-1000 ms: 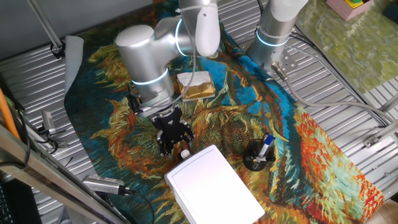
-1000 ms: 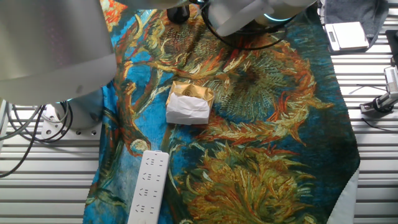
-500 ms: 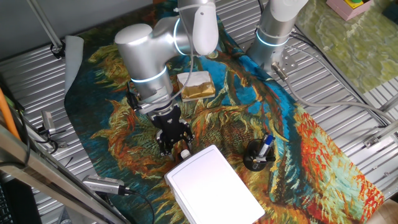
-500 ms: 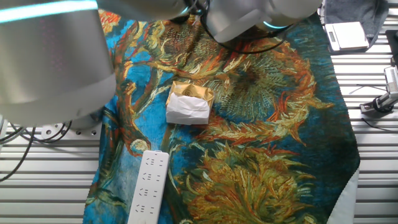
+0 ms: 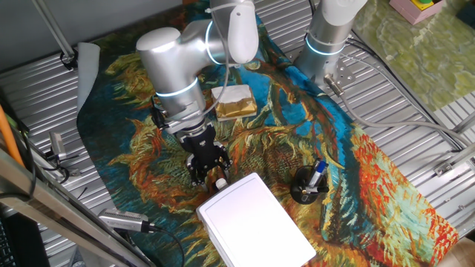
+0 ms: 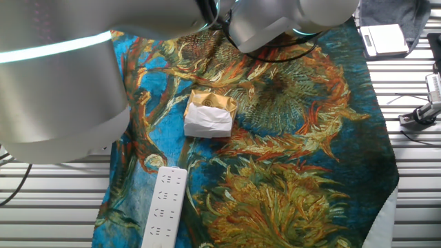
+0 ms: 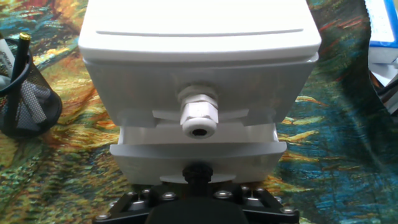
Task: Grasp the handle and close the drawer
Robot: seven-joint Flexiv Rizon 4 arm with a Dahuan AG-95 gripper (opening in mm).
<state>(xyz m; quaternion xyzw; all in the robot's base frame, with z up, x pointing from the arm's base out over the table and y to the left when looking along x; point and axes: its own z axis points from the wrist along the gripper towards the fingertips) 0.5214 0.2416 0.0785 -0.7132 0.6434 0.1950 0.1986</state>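
Knob dead ahead, that is the story in the hand view: the handle (image 7: 199,116) sits square in the middle of the picture, a stubby whitish round knob with a dark hole in its face, its axis pointing straight back along the fingers. It pokes out of the drawer (image 7: 134,87), a pale grey front panel with rounded corners tucked under the flat lid of the white box (image 7: 199,25).

From the one fixed view, the gripper (image 5: 208,167) hangs low over the patterned cloth (image 5: 356,170), just beside the far-left end of the white box (image 5: 256,222), and the handle (image 5: 220,182) shows as a small white dot right at the fingertips. Touching or a hair apart? Too small to call. Jaws apart or pinched on it? Cannot tell either (the black fingers blur together, and the hand view shows only the gripper's base at the bottom edge).

My read: the closing push runs along the knob's own axis, away from the gripper, into the box.

Off the line of travel: a gold-and-white packet (image 5: 234,101) further back, and a black mesh pen cup (image 5: 306,185) right of the box.
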